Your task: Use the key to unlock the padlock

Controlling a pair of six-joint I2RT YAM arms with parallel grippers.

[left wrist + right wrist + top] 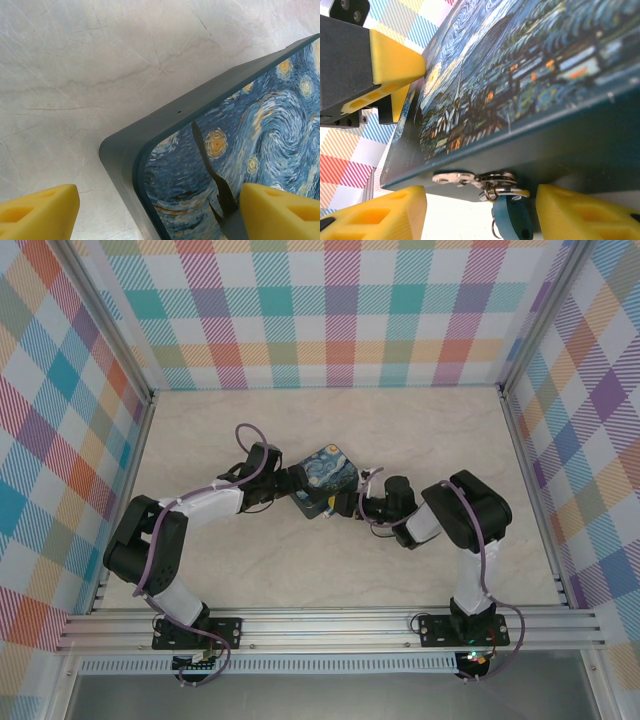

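Observation:
The small blue padlock (512, 220) hangs by its thin metal shackle from the hasp (470, 178) on the front wall of the Starry Night tin (530, 65). My right gripper (481, 195) is open, and the padlock hangs between its yellow fingers, nearer the right one, touching neither. A small wire ring (493, 228) dangles beside the padlock; the key itself is hidden. My left gripper (160, 196) is open wide and straddles a corner of the tin (150, 135), its right finger (280, 210) over the painted lid. From above, both grippers (288, 480) (352, 502) flank the tin (325, 478).
The tin sits mid-table on the pale marble top (330, 570). Checked walls (340, 310) close in the back and both sides, and a metal rail (330, 625) runs along the near edge.

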